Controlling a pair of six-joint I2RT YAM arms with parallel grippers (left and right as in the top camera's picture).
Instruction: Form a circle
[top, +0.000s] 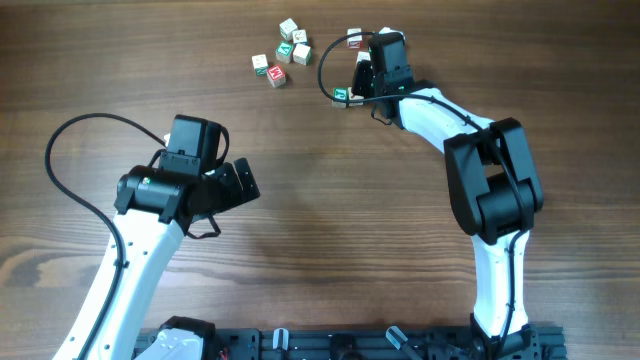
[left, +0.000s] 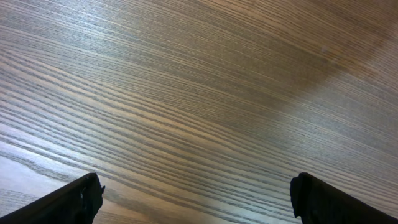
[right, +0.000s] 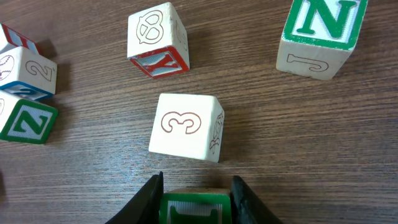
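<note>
The green-faced cube (right: 196, 208) sits clamped between the fingers of the right gripper (right: 197, 186) at the bottom edge of its wrist view, with the pale "3" cube (right: 186, 127) just beyond and the Y cube (right: 158, 40) and N cube (right: 323, 34) higher up. Overhead, that arm bends toward the upper centre of the wood-grain table (top: 330, 220), near a loose scatter (top: 283, 52); the left gripper (top: 238, 185) hangs wide apart at lower left

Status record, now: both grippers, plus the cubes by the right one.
left gripper: open, over bare table
right gripper: closed on green cube
just ahead: 3 cube, loose, apart from the held one
beyond: Y cube, N cube, spaced apart
circle: not formed
</note>
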